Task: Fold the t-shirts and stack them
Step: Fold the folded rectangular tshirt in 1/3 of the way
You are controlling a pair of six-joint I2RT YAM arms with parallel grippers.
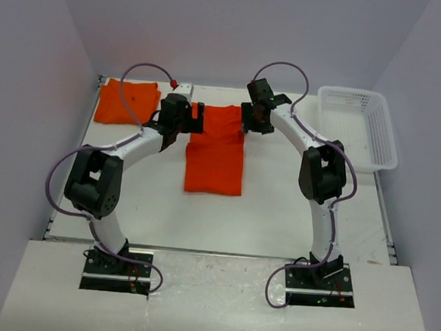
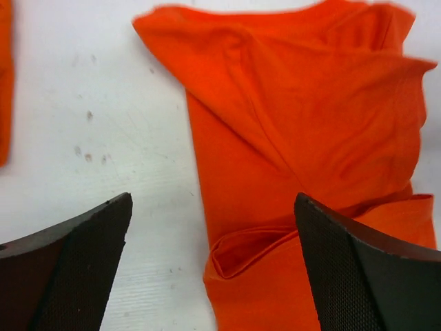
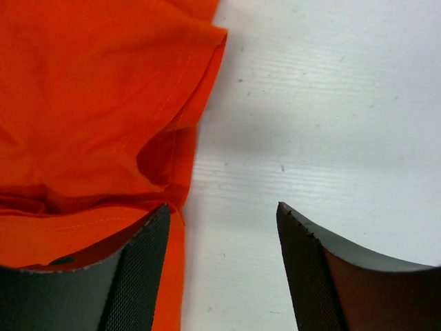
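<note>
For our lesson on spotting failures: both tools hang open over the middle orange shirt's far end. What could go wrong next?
The right tool is mostly over bare table; closing may miss the shirt beside it. The left tool straddles bunched layers and might pinch only one, undoing the fold.

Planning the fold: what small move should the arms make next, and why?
Probably lower the open left gripper and right gripper to pinch the middle t-shirt's far corners: each hovers over one, holding nothing, and the sleeves are folded in.

The t-shirts (image 1: 215,154) are plain bright orange; the lattice basket (image 1: 383,128) and table (image 1: 293,208) white; the jaws black.
</note>
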